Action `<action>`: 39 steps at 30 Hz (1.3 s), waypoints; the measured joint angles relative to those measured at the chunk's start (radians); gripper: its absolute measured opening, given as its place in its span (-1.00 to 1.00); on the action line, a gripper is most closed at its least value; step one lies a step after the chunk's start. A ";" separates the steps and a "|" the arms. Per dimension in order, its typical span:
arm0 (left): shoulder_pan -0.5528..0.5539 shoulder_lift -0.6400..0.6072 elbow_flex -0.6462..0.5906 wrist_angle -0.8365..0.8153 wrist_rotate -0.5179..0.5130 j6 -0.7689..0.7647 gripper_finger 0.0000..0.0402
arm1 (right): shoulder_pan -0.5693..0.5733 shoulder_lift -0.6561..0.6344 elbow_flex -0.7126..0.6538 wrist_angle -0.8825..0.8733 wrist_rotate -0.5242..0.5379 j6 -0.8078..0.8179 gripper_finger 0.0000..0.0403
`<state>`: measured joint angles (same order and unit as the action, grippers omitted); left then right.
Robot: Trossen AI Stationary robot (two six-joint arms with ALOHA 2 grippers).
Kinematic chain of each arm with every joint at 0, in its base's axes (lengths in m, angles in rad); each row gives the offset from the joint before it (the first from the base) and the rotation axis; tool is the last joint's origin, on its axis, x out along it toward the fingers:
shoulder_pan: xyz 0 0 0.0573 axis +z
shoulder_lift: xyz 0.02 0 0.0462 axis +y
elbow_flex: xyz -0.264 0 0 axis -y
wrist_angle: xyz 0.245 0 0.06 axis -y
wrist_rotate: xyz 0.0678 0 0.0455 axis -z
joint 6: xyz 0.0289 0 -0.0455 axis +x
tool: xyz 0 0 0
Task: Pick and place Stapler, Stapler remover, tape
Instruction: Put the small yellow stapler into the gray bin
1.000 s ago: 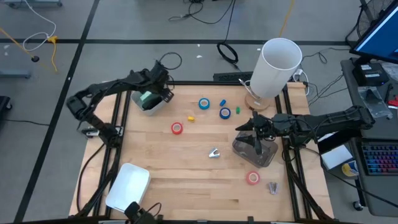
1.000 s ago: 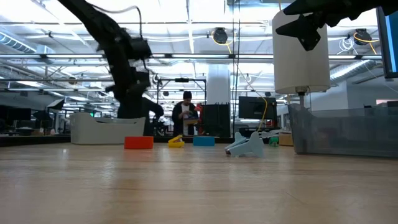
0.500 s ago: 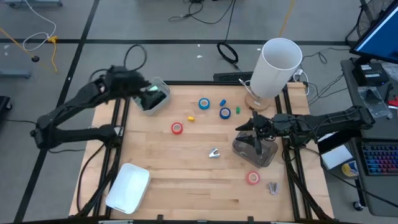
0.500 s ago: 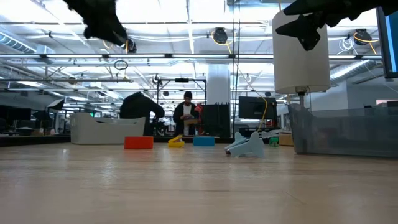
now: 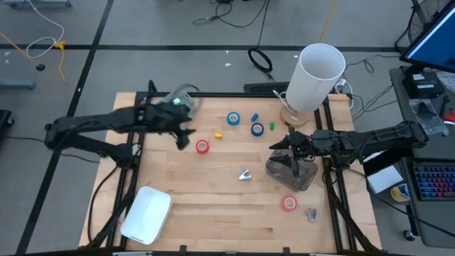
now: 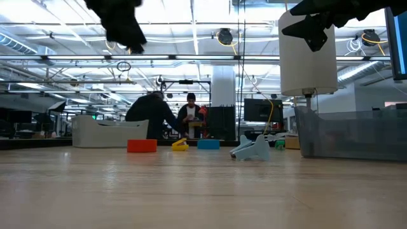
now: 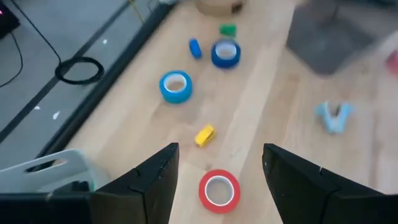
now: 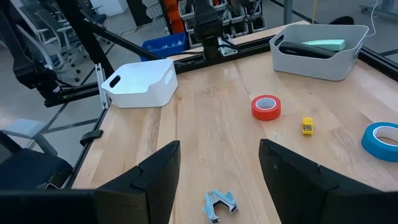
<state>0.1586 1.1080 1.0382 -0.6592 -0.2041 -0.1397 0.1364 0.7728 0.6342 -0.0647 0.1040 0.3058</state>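
**Left fingers hang over a red tape roll**

The left gripper point(image 5: 186, 135) is up in the air, above the back left part of the wooden counter point(image 5: 213, 206). Its fingers point(image 7: 155, 180) are wide apart and hold nothing. A red tape roll point(image 5: 202, 146) lies flat on the counter just beside it, between the fingers in the left wrist view.

Two blue tape rolls point(image 5: 233, 119) point(image 5: 257, 129) lie farther back, near a small yellow bit point(image 5: 218, 135) and a small green bit point(image 5: 271, 127). A second red tape roll point(image 5: 288, 203) lies near the front right. The pale blue staple remover point(image 5: 244, 175) sits in the middle of the counter.

A grey bin point(image 5: 181, 103) with a green thing inside stands at the back left corner. A white bin point(image 5: 146, 212) stands at the front left.

The right gripper point(image 5: 293, 158) waits over a clear box point(image 5: 291, 174) on the right. Its fingers point(image 8: 155, 180) are apart and empty. A tall white tube point(image 5: 316, 78) stands behind it.
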 joint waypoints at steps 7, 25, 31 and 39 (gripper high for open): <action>-0.020 0.249 0.000 0.171 -0.006 0.190 0.16 | 0.000 0.000 0.000 0.000 0.000 0.000 0.04; 0.124 0.695 0.333 0.066 0.114 0.409 0.16 | 0.000 0.000 0.000 -0.001 0.000 0.024 0.04; 0.177 0.778 0.366 -0.001 0.157 0.440 0.16 | 0.000 0.000 0.000 -0.020 0.000 0.026 0.04; 0.200 0.847 0.366 -0.064 0.214 0.593 0.16 | 0.000 0.000 0.000 -0.024 0.000 0.024 0.04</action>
<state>0.3584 1.9554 1.4044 -0.7227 0.0099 0.4530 0.1364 0.7731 0.6342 -0.0891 0.1036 0.3298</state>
